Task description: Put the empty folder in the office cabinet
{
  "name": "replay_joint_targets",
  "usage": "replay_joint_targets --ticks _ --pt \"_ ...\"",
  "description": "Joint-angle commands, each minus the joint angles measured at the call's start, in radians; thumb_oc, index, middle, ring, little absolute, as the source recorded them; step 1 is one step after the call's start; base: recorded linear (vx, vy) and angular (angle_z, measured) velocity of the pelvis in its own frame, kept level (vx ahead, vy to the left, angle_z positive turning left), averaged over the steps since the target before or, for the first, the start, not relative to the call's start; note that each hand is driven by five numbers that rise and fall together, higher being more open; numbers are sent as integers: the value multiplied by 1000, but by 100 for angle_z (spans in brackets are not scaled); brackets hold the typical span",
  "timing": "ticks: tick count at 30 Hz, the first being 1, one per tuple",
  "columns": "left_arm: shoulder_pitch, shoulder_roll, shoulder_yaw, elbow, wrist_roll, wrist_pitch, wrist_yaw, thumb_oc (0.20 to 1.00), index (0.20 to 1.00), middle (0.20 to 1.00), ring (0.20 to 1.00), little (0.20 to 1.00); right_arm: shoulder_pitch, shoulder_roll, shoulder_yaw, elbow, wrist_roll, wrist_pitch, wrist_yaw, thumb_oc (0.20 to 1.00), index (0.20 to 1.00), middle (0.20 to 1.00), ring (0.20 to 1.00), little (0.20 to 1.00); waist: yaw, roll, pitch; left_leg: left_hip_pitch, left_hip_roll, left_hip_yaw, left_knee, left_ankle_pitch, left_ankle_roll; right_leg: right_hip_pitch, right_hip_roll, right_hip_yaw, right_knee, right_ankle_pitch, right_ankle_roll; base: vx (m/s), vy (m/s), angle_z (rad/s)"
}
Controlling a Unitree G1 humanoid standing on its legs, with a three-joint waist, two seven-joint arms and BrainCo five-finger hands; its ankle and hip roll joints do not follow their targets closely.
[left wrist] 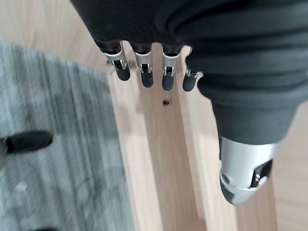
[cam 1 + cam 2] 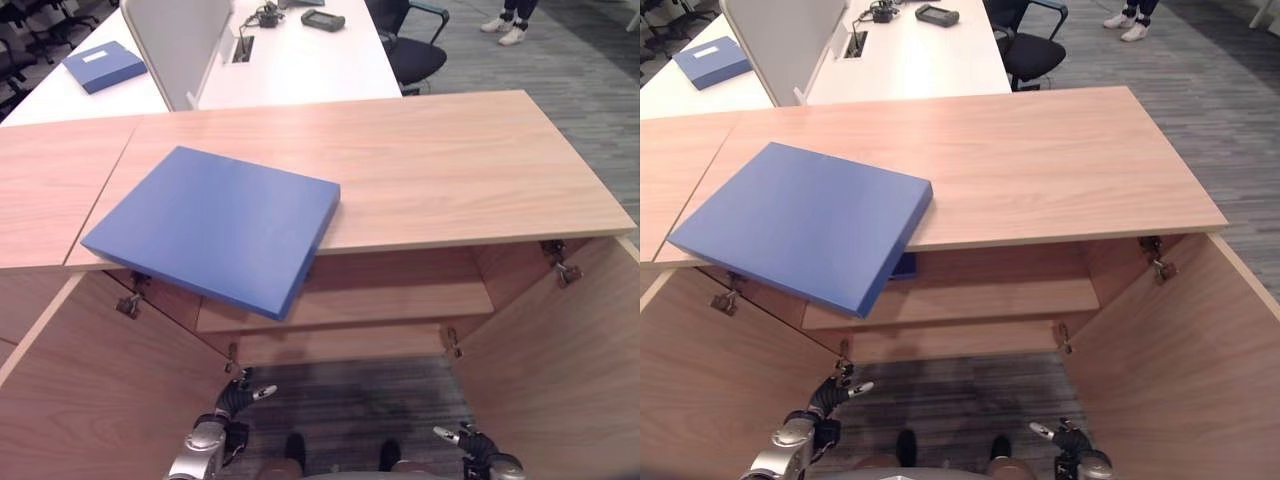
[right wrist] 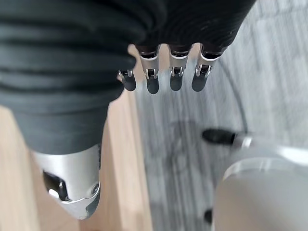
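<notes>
The flat blue box-shaped folder (image 2: 215, 225) lies on the light wooden top of the office cabinet (image 2: 450, 170), skewed, with one corner and part of its front edge overhanging the open compartment below; inside that compartment a wooden shelf (image 2: 400, 298) is visible, and the two wooden cabinet doors (image 2: 90, 390) stand swung open toward the robot on either side. The step in hand appears to be reaching up for the folder, and it is probably done best by bringing one hand under the overhanging corner and the other to the far edge, so that the folder is supported from both sides before it leaves the top; lifted by the corner alone, it could tip and slide off. It should then be held level, lowered in front of the opening and pushed flat onto the shelf, clear of the door hinges. Both hands hang low, well apart from the folder and beneath the level of the cabinet top: the left hand (image 2: 238, 398) beside the left door, the right hand (image 2: 468, 440) beside the right door. In each wrist view the fingers (image 1: 144, 72) are straight and relaxed and hold nothing. Behind the cabinet stands a white table (image 2: 300, 60) carrying a second blue folder (image 2: 104, 66).
</notes>
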Motion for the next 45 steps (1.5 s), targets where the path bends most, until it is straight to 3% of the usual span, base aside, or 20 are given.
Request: replay_joint_targets --ticks 1,11,15,22,32,38,45 --pt "-19 -4 20 8 0 -35 13 1000 1000 1000 1000 1000 -23 -37 4 -13 7 -16 4 1000 1000 1000 1000 1000 22 4 -8 56 72 -17 22 -91 -58 1 -58 11 38 -35 79 0 0 0" --pt "-21 -4 21 21 10 -41 21 1000 1000 1000 1000 1000 -20 -23 15 -19 4 -17 3 1000 1000 1000 1000 1000 26 -2 -24 55 65 -25 2 -91 -55 3 -65 1 19 -23 92 -10 11 -1" --pt "-29 24 23 -14 98 -47 70 1000 1000 1000 1000 1000 -22 -20 14 -24 5 -16 -3 1000 1000 1000 1000 1000 34 -6 -26 50 62 -32 2 -89 -56 5 -66 -1 15 -23 93 -8 -1 0" --pt "107 147 153 -341 388 -72 230 1000 1000 1000 1000 1000 0 -12 -24 -82 8 -61 -30 1000 1000 1000 1000 1000 86 -19 -19 40 67 -59 2 -86 -63 23 -65 -33 13 -33 99 -8 -39 12" --pt "232 191 375 -672 565 -99 394 1000 1000 1000 1000 1000 -11 -18 -33 -72 14 -72 -36 1000 1000 1000 1000 1000 148 -30 -8 18 82 -85 2 -74 -78 28 -53 -71 14 -47 97 -11 -59 10" --pt "227 190 416 -745 599 -98 449 1000 1000 1000 1000 1000 -27 -12 -22 -53 27 -76 -45 1000 1000 1000 1000 1000 160 -26 -1 6 83 -102 2 -66 -84 30 -48 -91 15 -51 93 -7 -44 9" --pt "211 243 451 -837 683 -99 488 1000 1000 1000 1000 1000 -25 -11 -12 -42 27 -80 -50 1000 1000 1000 1000 1000 168 -15 6 -9 84 -119 2 -57 -90 33 -42 -110 15 -58 88 -3 -30 9"
